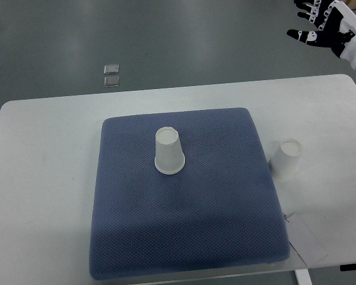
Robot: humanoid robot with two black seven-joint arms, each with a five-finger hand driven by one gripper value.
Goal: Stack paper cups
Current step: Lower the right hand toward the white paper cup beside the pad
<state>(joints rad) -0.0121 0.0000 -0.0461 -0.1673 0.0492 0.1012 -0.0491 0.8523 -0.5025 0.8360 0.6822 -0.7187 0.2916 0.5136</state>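
white and black, the right hand (327, 27) hangs high past the table (41, 178), fingers spread wide, holding nothing. two paper cups (168, 151) (285, 160) sit upside down, well apart.

My right hand (326, 27) hangs up at the far right corner, fingers spread, gripping nothing. One paper cup (168, 151) sits upside down on the blue mat (184, 237); another upturned cup (284, 160) stands just beside it on the white table (41, 178).
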